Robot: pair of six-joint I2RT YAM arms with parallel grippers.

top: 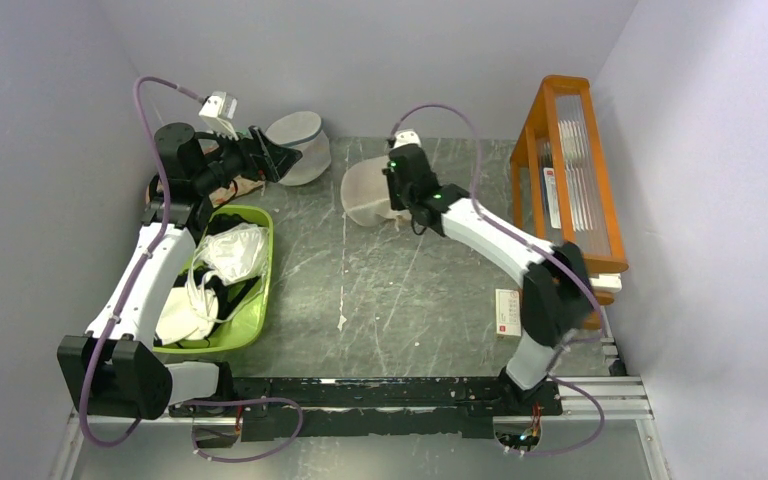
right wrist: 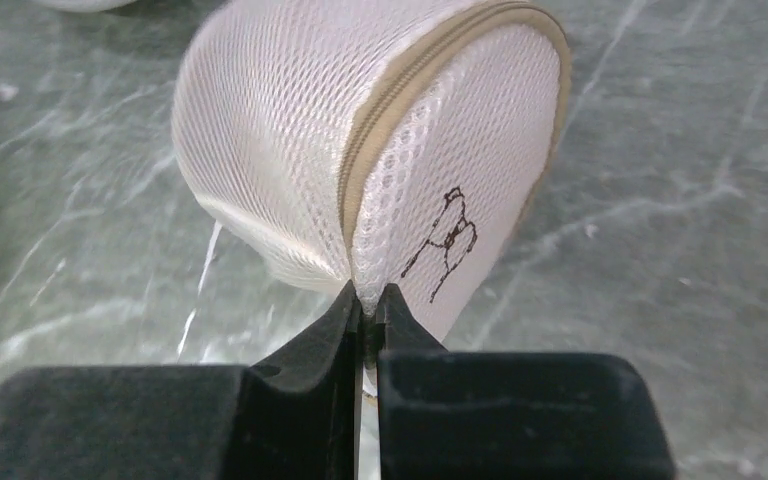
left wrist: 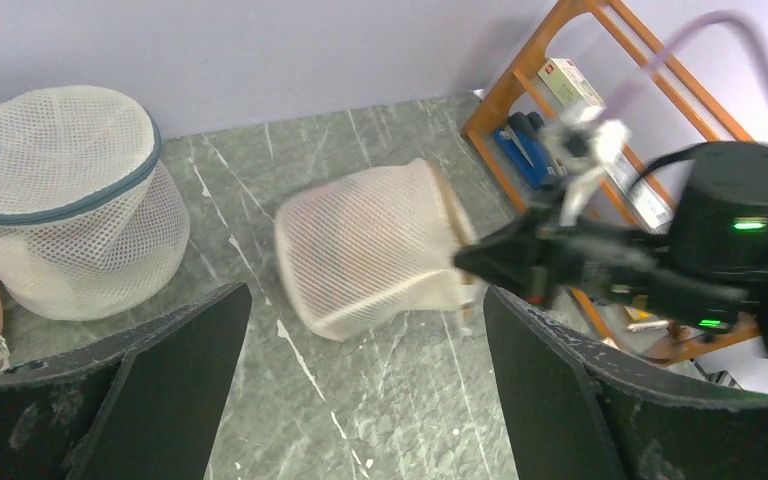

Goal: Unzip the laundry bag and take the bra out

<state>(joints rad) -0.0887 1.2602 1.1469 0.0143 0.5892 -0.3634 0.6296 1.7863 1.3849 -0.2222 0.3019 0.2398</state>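
Note:
The laundry bag (top: 365,192) is a cream mesh dome held up by my right gripper over the back middle of the table. It looks tilted and raised in the left wrist view (left wrist: 370,255). Its beige zip (right wrist: 400,100) runs shut around the rim, beside a small black bra icon (right wrist: 447,240). My right gripper (right wrist: 368,300) is shut on a pinch of mesh at the bag's near rim, next to the zip (top: 394,203). My left gripper (top: 280,160) hangs open at the back left, apart from the bag and facing it, with nothing between its fingers (left wrist: 365,330). The bra is hidden.
A greyish-white mesh cylinder (top: 300,145) stands at the back left, close to my left gripper. A green tray (top: 250,330) with white garments lies along the left side. An orange wooden rack (top: 565,170) stands on the right, with a small box (top: 508,312) near its foot.

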